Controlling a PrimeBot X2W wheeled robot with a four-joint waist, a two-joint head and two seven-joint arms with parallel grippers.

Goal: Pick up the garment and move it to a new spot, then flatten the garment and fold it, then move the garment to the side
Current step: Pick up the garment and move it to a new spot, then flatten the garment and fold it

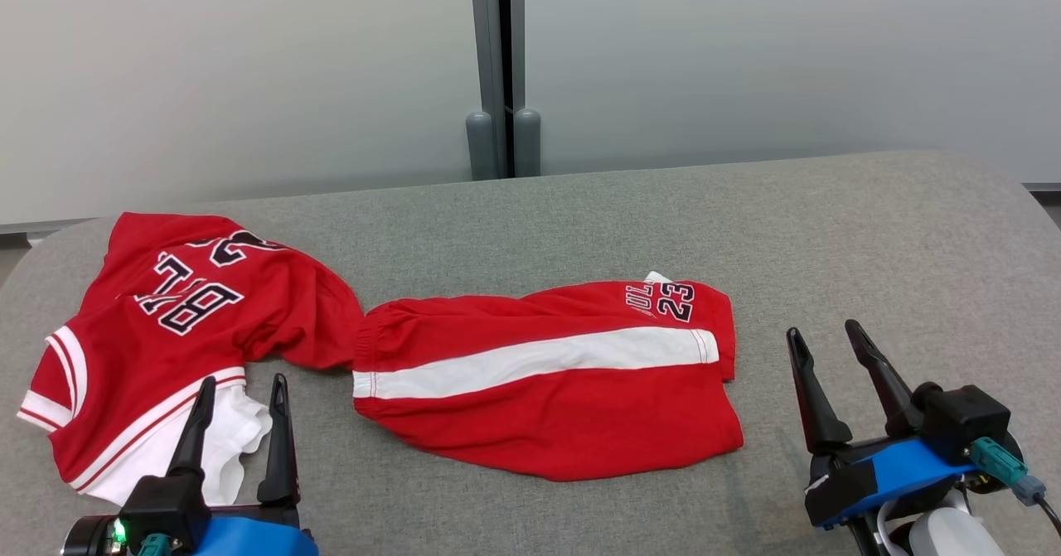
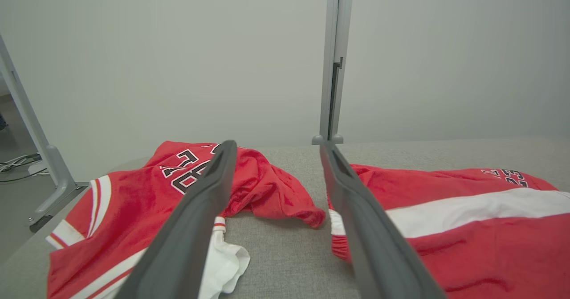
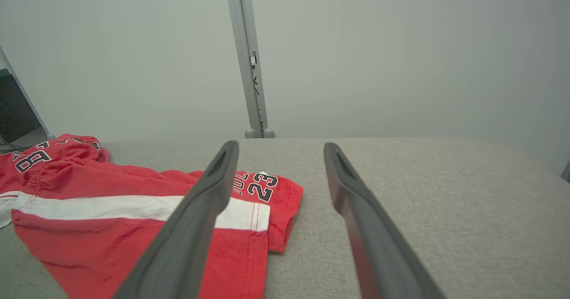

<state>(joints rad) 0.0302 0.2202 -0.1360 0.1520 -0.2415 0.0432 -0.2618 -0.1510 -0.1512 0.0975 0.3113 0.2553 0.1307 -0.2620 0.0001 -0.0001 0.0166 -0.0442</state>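
Note:
Red shorts (image 1: pixel 547 374) with a white side stripe and the number 23 lie roughly flat in the middle of the grey table (image 1: pixel 870 249). They also show in the left wrist view as red shorts (image 2: pixel 467 227) and in the right wrist view as red shorts (image 3: pixel 133 227). A crumpled red jersey (image 1: pixel 182 324) with white trim lies at the left, touching the shorts' waistband. My left gripper (image 1: pixel 240 382) is open, its fingertips over the jersey's white hem. My right gripper (image 1: pixel 825 328) is open over bare table, right of the shorts. Neither holds anything.
A pale wall with a grey vertical post (image 1: pixel 497 67) rises behind the table. The table's right third is bare grey fabric. Off the table's left edge, a metal frame leg (image 2: pixel 40 147) and cables stand on the floor.

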